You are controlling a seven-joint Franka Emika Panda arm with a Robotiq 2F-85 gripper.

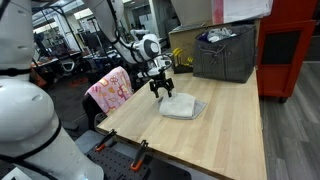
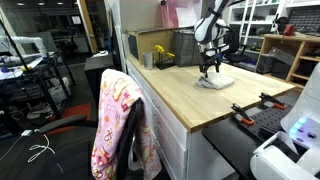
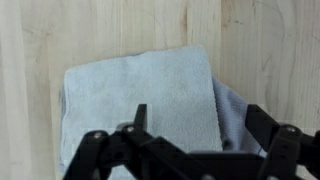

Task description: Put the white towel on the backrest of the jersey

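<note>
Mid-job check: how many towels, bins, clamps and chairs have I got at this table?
White towel: 1 (a greyer layer shows at its right edge in the wrist view; can't tell if that is a separate cloth)
Grey fabric bin: 1
Clamps on the table edge: 2
Chair draped in pink fabric: 1
Total: 5

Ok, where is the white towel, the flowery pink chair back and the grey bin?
white towel (image 3: 140,90): wrist view, middle of its top fold.
flowery pink chair back (image 2: 118,125): an exterior view, on the pink fabric.
grey bin (image 1: 225,60): an exterior view, its front wall.
</note>
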